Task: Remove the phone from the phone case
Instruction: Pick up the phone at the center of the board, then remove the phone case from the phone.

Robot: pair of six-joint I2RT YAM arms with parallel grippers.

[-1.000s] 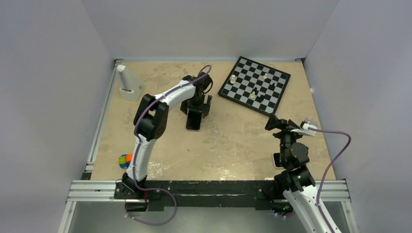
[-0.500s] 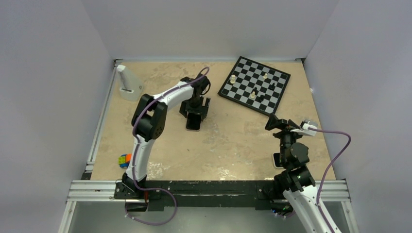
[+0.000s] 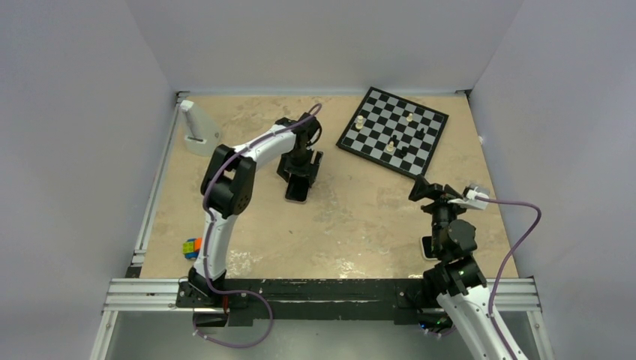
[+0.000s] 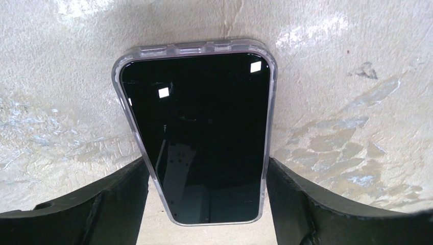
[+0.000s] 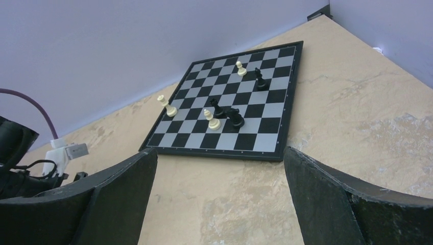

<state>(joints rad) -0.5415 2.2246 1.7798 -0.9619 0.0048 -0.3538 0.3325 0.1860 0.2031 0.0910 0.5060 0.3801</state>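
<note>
The black phone (image 4: 196,132) lies screen up on the table inside the translucent phone case (image 4: 196,48), which shows as a pale rim around it. My left gripper (image 4: 208,166) straddles the phone's near end, with both fingers (image 4: 286,199) pressed against the case's long sides. In the top view the left gripper (image 3: 300,166) sits at mid table over the phone (image 3: 297,190). My right gripper (image 3: 433,191) is open and empty, raised at the right, and the right wrist view shows its fingers (image 5: 327,199) wide apart.
A chessboard (image 3: 394,131) with a few pieces lies at the back right and also shows in the right wrist view (image 5: 230,102). A white stand (image 3: 196,129) is at the back left. A coloured cube (image 3: 193,247) is at the front left. Another white-rimmed phone (image 3: 425,247) lies beside the right arm.
My left gripper and the cased phone have shifted slightly. The right arm has not moved.
</note>
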